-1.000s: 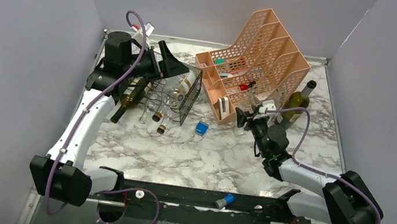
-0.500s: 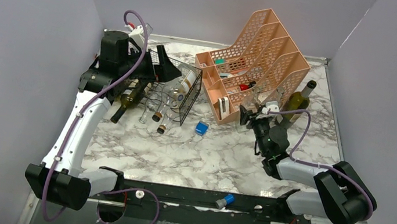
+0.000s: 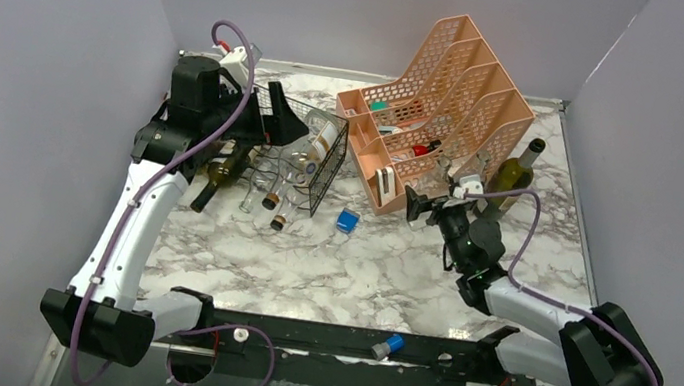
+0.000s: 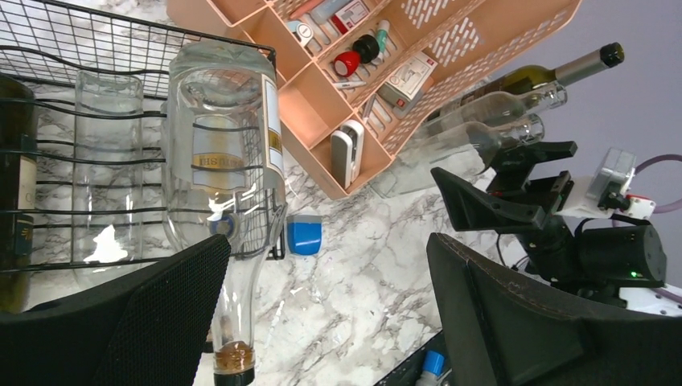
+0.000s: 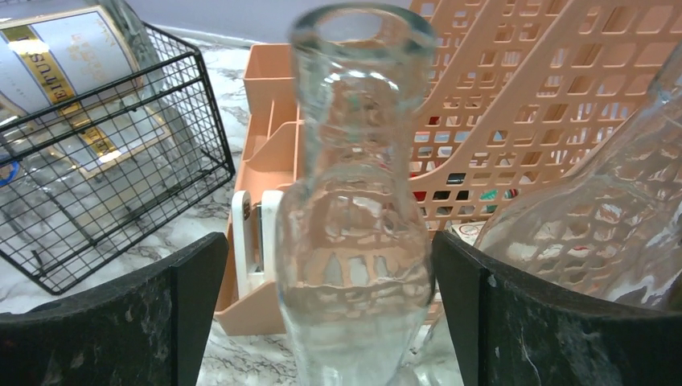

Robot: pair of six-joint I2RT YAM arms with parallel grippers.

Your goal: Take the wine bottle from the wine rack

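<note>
The right fingers (image 5: pixel 330 257) are spread wide on either side of a clear wine bottle (image 5: pixel 354 241), which is off the wine rack (image 5: pixel 104 201) and sits just in front of the peach organizer (image 5: pixel 515 96) at the middle-right of the table (image 3: pixel 379 259). In the right wrist view the bottle's neck points up between the two fingers. There is a plain gap on one side, while the other finger is so near the glass that contact cannot be told; its base is out of sight. A second clear bottle (image 5: pixel 595 217) stands just beside it, and a dark green bottle (image 3: pixel 513 172) stands at the organizer's far end. The left fingers (image 4: pixel 330 265) are also wide open and hold nothing, hanging at the open side of the wine rack. Just ahead of them a labelled clear bottle (image 4: pixel 221 153) lies in the rack's wire cradle, its neck poking out past the mesh toward one finger. Another clear bottle (image 4: pixel 104 177) and a dark bottle (image 4: pixel 14 185) lie alongside it. A small blue block (image 4: pixel 305 234) lies on the table between rack and organizer.
</note>
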